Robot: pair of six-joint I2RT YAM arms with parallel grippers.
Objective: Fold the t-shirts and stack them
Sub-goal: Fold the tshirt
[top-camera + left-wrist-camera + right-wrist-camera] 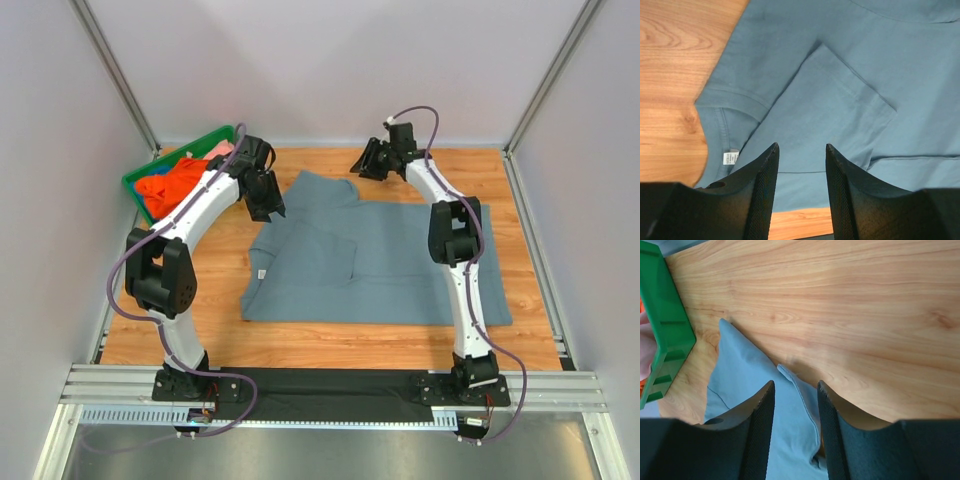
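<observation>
A slate grey-blue t-shirt (375,265) lies spread on the wooden table with one sleeve folded onto its body. Its small white neck label (730,158) shows in the left wrist view, where the shirt (850,75) fills the frame. My left gripper (268,205) hovers over the shirt's left side, open and empty (802,147). My right gripper (362,163) is at the shirt's far edge, open and empty (795,385), over a hemmed corner of the shirt (750,375). An orange t-shirt (170,185) and a pale pink one (218,150) lie in the bin.
A green plastic bin (140,178) stands at the back left corner, also showing in the right wrist view (667,315). Grey walls and metal frame posts surround the table (300,345). A black strip runs along the near edge between the arm bases.
</observation>
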